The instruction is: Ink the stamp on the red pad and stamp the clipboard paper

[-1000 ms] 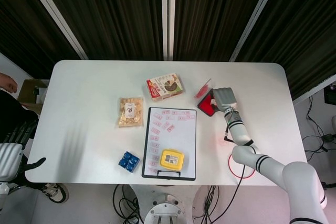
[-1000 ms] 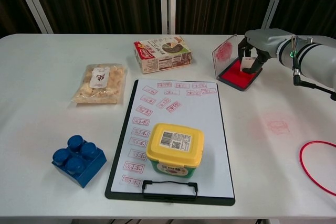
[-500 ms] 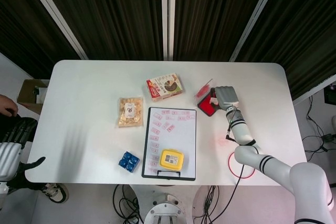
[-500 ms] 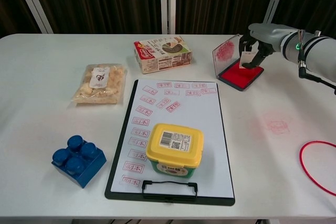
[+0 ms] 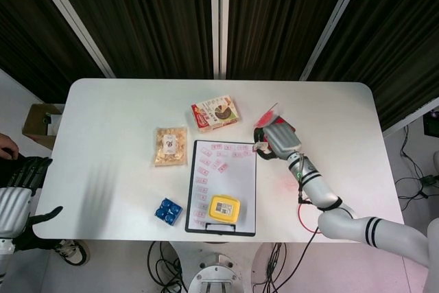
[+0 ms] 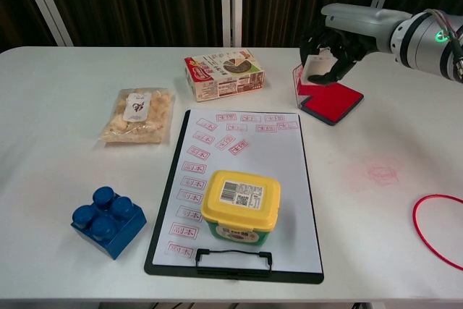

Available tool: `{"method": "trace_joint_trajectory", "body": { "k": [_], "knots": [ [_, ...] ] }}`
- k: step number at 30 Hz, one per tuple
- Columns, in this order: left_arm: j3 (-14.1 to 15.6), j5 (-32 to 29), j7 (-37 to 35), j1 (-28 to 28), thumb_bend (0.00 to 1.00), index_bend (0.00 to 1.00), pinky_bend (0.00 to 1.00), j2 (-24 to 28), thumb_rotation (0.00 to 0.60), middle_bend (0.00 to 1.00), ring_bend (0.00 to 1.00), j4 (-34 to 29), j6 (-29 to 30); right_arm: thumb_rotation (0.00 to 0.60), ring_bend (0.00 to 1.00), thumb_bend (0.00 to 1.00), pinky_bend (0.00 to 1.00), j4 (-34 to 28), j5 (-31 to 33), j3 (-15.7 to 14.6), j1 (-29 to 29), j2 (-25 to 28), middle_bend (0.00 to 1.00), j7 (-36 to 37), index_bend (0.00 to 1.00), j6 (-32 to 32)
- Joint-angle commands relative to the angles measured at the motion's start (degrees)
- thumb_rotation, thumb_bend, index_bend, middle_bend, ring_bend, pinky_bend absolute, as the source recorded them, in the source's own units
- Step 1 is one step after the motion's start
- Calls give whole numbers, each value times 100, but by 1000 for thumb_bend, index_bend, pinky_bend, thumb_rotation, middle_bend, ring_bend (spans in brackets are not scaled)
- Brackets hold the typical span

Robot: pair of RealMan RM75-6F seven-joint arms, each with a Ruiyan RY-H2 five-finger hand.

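My right hand [image 6: 337, 40] hovers above the left side of the red ink pad [image 6: 334, 100] and pinches a small white stamp [image 6: 316, 69] that hangs below its fingers. The pad's clear lid [image 6: 303, 79] stands open on its left. In the head view the right hand [image 5: 278, 141] sits over the pad [image 5: 286, 127], by the top right corner of the clipboard [image 5: 223, 186]. The clipboard paper [image 6: 253, 157] carries several red stamp marks. My left hand [image 5: 31, 193] stays off the table at the far left, holding nothing, fingers apart.
A yellow-lidded tub [image 6: 241, 205] stands on the lower part of the clipboard. A blue brick [image 6: 108, 220], a snack bag [image 6: 137, 115] and a food box [image 6: 224, 74] lie left and behind. A red ring [image 6: 438, 231] and a red ink smudge [image 6: 381, 174] are at the right.
My right hand has lifted the stamp off the red pad and carried it left, towards the clipboard's top right corner. The left hand has barely moved.
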Motion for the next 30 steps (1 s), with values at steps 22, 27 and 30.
{"method": "trace_joint_trajectory", "body": {
  "k": [22, 27, 30],
  "knots": [
    [-5, -53, -374, 100, 0, 74, 159, -11, 600, 90, 68, 291, 106, 600, 881, 417, 1000, 1075, -1248, -622, 813, -956, 883, 25, 1000, -566],
    [-7, -48, -391, 95, 0, 74, 159, -16, 600, 90, 68, 309, 99, 600, 881, 417, 1000, 1582, -2074, -825, 912, -1050, 885, 847, 1000, -469],
    [-9, -40, -386, 88, 0, 74, 159, -5, 600, 90, 68, 301, 94, 600, 881, 416, 1000, 1941, -2468, -949, 971, -1163, 886, 1534, 1000, -373]
  ]
}}
